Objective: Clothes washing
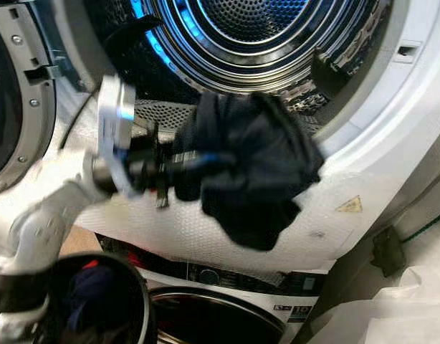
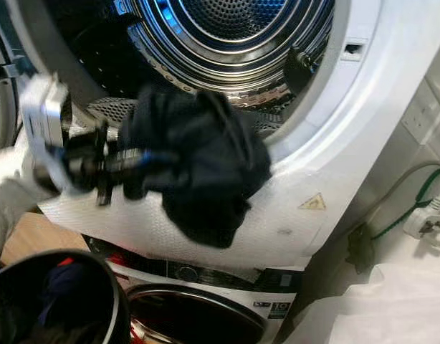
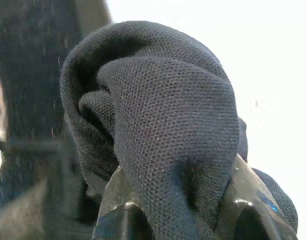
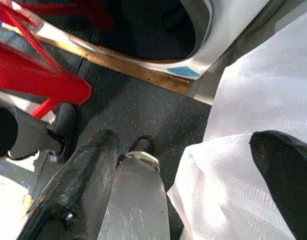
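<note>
I have the left gripper (image 1: 178,166) at centre left of the head view, its fingers (image 3: 118,205) pinching a dark garment (image 1: 252,168). The garment hangs bunched from the fingertips in the middle of the frame, just in front of the lower rim of the open drum (image 1: 256,36), which takes up the top of the picture with blue light along its steel lip. In the left wrist view the knit cloth (image 3: 163,130) folds over both black fingers and covers the gap between them.

Below the garment runs the white front (image 2: 299,186) of the upper machine, with a yellow warning sticker (image 2: 312,202) at right. At the bottom sits a second machine (image 1: 220,319), its round door showing at lower centre. A dark basket (image 1: 98,301) with clothes in it sits at lower left.

The right gripper (image 4: 183,170) hangs over the floor (image 4: 143,105), its fingers (image 4: 76,185) spread, white cloth (image 4: 253,125) beside them and red bars (image 4: 38,75) at upper left of that view.
</note>
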